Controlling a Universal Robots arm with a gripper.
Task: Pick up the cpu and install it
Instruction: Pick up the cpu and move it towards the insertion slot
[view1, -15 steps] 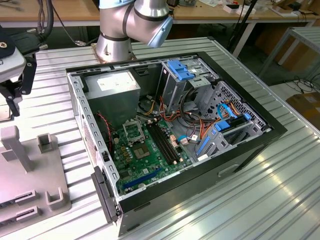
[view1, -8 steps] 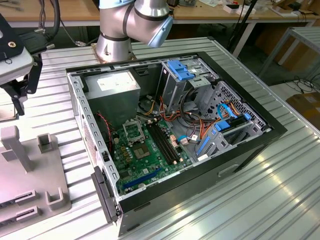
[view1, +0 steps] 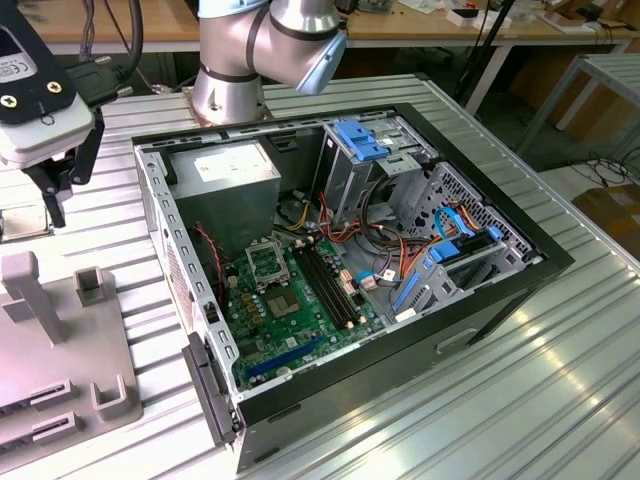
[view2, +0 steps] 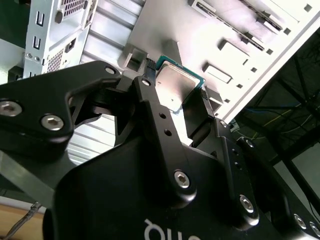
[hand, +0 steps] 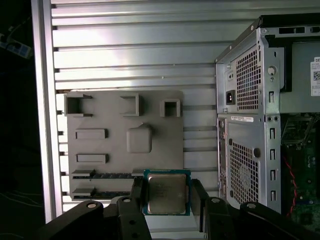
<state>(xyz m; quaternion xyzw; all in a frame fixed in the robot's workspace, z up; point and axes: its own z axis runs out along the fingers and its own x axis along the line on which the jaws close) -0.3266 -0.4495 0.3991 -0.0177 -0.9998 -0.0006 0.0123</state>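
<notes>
The black two-fingered gripper (hand: 167, 187) is clamped on the cpu (hand: 166, 194), a thin, flat, pale silver-grey square chip with a green rim. In both wrist views one black finger (hand: 138, 192) presses against one edge of the chip and the other finger against the opposite edge, with its metal face turned toward the camera.

The landmark is the open black-and-silver computer case (view1: 500, 285), which lies on its side on the ribbed aluminium table (view1: 560, 400). The chip is outside the case, just off its perforated rear panel (hand: 245, 125). It sits over the edge of a flat grey moulded fixture plate (hand: 125, 117) that lies beside the case, toward the plate corner closer to the case. The chip hangs clear of the plate.

In the exterior view the gripper (view1: 58, 185), under its white wrist, hangs outside the case on the exterior view's left, above the table and just beyond the fixture plate (view1: 60, 340). The silver arm (view1: 265, 45) rises from the table behind the case.

Inside the case lies a green motherboard (view1: 300, 320). Its metal-framed square socket (view1: 268, 262) is next to the grey power supply box (view1: 235, 185), well apart from the gripper. Blue plastic drive brackets (view1: 360, 140) sit at the far inner side of the case.
</notes>
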